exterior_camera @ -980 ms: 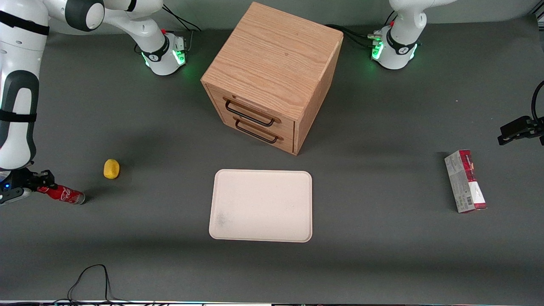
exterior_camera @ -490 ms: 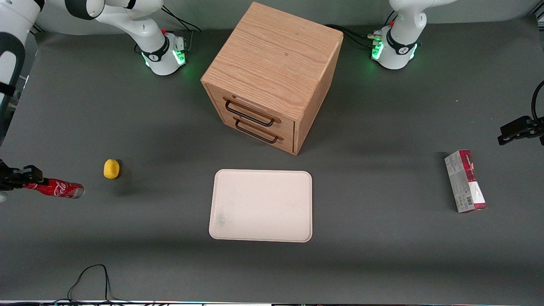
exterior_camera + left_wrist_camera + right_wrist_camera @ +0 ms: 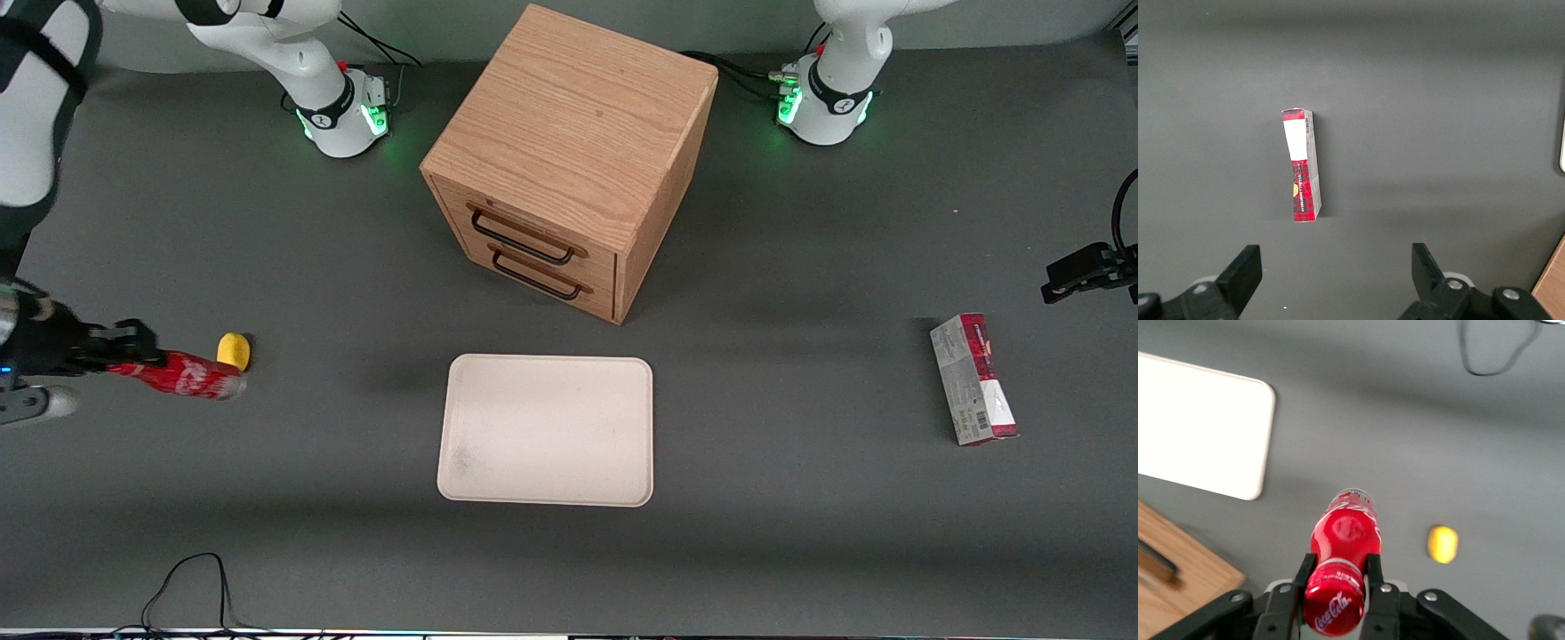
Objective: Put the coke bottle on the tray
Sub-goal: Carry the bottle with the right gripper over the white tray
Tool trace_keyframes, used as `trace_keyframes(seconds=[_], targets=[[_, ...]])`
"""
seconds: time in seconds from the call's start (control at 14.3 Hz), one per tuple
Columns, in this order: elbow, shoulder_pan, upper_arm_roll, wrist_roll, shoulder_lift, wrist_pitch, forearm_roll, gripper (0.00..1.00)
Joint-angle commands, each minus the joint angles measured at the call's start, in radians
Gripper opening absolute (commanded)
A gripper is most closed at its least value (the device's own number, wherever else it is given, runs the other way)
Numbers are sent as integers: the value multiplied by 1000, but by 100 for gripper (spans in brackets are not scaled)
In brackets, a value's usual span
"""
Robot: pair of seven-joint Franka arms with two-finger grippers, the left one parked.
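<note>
My right gripper [image 3: 120, 354] is shut on the cap end of the coke bottle [image 3: 188, 377], a slim red bottle with white lettering, and holds it upright above the table at the working arm's end. In the right wrist view the black fingers [image 3: 1303, 573] clamp the red cap of the bottle [image 3: 1345, 540], whose silvery base points away from the gripper [image 3: 1337, 572]. The pale cream tray [image 3: 547, 429] lies flat in the middle of the table, in front of the drawer cabinet; its corner shows in the right wrist view [image 3: 1198, 427].
A yellow lemon [image 3: 233, 350] lies on the table, in the front view just past the bottle's base; it also shows in the right wrist view [image 3: 1443, 543]. The wooden drawer cabinet [image 3: 569, 151] stands farther from the front camera than the tray. A red-and-grey carton [image 3: 973, 378] lies toward the parked arm's end.
My gripper has lifted the bottle off the table and carried it toward the tray; the bottle's base now shows beside the lemon in the front view.
</note>
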Motion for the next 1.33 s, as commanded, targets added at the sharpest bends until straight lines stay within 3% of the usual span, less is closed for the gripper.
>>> trace_keyframes(seconds=[0.0,0.14,0.35,0.49,0.91,1.05,1.26], targets=[[75,-16,174,247,35,21,-25,7],[74,-16,288,352,73,128,-80,8],[71,-15,486,509,157,263,-282,8],[68,-12,575,603,231,352,-375,8],[54,14,583,620,418,549,-459,15],[25,14,583,620,429,581,-463,17],[-14,13,583,620,429,612,-463,26]])
